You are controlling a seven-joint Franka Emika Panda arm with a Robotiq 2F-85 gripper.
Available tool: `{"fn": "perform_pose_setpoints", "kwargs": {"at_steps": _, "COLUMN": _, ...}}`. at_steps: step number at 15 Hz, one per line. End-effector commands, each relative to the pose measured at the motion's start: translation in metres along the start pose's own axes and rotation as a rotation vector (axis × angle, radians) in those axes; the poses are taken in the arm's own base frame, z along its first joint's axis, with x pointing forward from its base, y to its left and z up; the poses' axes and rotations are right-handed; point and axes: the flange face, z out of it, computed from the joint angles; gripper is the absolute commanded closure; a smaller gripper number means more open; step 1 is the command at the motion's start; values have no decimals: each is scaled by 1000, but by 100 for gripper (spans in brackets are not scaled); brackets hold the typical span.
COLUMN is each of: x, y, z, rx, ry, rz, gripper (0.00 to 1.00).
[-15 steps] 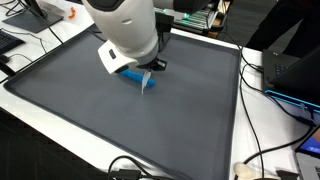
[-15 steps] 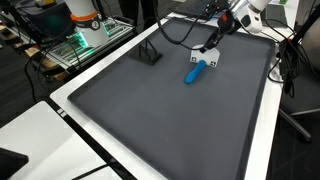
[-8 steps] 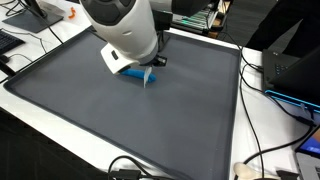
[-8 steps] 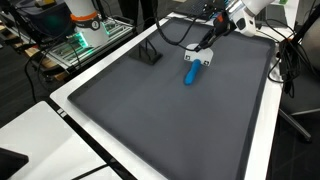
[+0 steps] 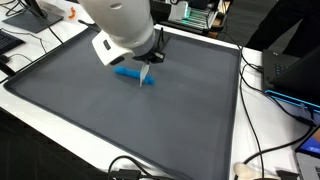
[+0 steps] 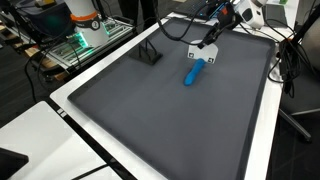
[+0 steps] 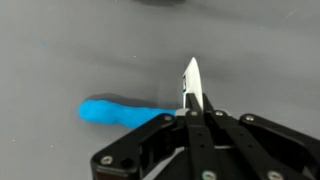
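Note:
A blue, elongated object [image 5: 130, 74] lies flat on the dark grey mat [image 5: 120, 120]. It also shows in an exterior view [image 6: 194, 72] and at the left of the wrist view [image 7: 115, 112]. My gripper [image 7: 190, 85] has its two fingers pressed together with a thin white object between them. It hangs just above and beside one end of the blue object, apart from it, as both exterior views show [image 5: 147, 72] [image 6: 207, 50].
A small black stand [image 6: 150, 55] sits on the mat near its far edge. A white table border [image 6: 80, 120] surrounds the mat. Cables [image 5: 255, 75] and electronics [image 5: 290, 70] lie beside the mat, and a rack with green lights [image 6: 85, 35] stands off the table.
My gripper has lifted and drawn back from the blue object, which stays on the mat, now more uncovered.

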Motion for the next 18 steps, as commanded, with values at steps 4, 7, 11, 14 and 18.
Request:
{"fn": "perform_pose_setpoints", "kwargs": {"at_steps": 4, "x": -7, "y": 9, "z": -10, "rx": -8, "ry": 21, "rz": 13, "gripper": 99}}
{"fn": "perform_pose_setpoints", "kwargs": {"at_steps": 7, "x": -1, "y": 6, "z": -1, "rx": 0, "ry": 28, "rz": 12, "gripper": 99}}
{"fn": "perform_pose_setpoints", "kwargs": {"at_steps": 11, "x": 5, "y": 4, "z": 9, "rx": 17, "ry": 26, "rz": 11, "gripper": 99}}
{"fn": "perform_pose_setpoints", "kwargs": {"at_steps": 14, "x": 5, "y": 5, "z": 8, "rx": 11, "ry": 30, "rz": 16, "gripper": 99}}
{"fn": "perform_pose_setpoints", "kwargs": {"at_steps": 18, "x": 2, "y": 9, "z": 2, "rx": 3, "ry": 39, "rz": 20, "gripper": 99}}
